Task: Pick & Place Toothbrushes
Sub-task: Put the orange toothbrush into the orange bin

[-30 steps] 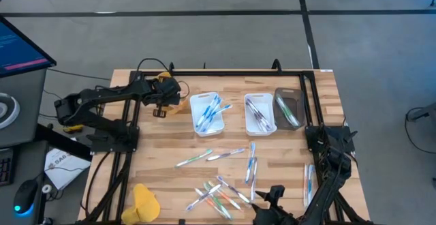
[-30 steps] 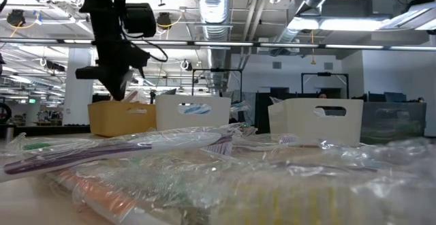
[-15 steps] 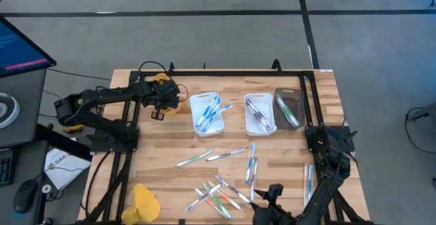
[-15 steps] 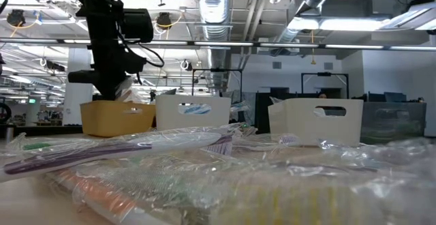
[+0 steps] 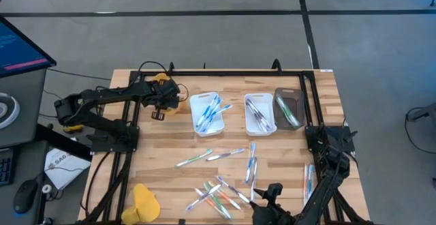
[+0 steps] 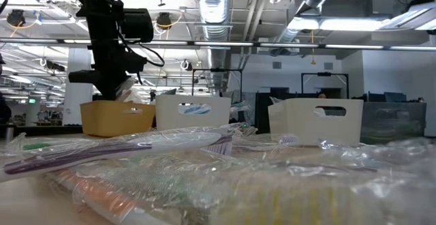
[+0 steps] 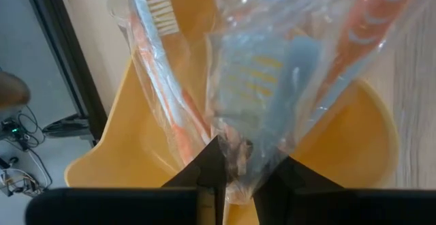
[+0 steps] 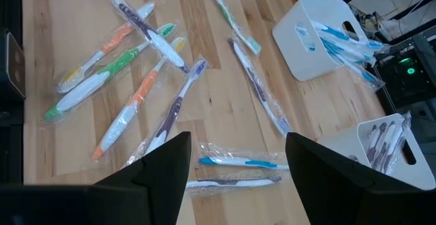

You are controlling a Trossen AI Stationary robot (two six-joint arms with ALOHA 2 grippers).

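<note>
Two left gripper [image 7: 235, 167] fingers pinch wrapped toothbrushes [image 7: 272, 68] above yellow tray [image 7: 129, 116].

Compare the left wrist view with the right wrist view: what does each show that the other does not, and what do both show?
Only the left wrist view shows the left gripper pinching a wrapped orange toothbrush over the yellow tray. Only the right wrist view shows the open right gripper above loose toothbrushes on the wooden table, plus two white trays holding blue and grey brushes. Both show plastic-wrapped toothbrushes and wooden tabletop.
</note>
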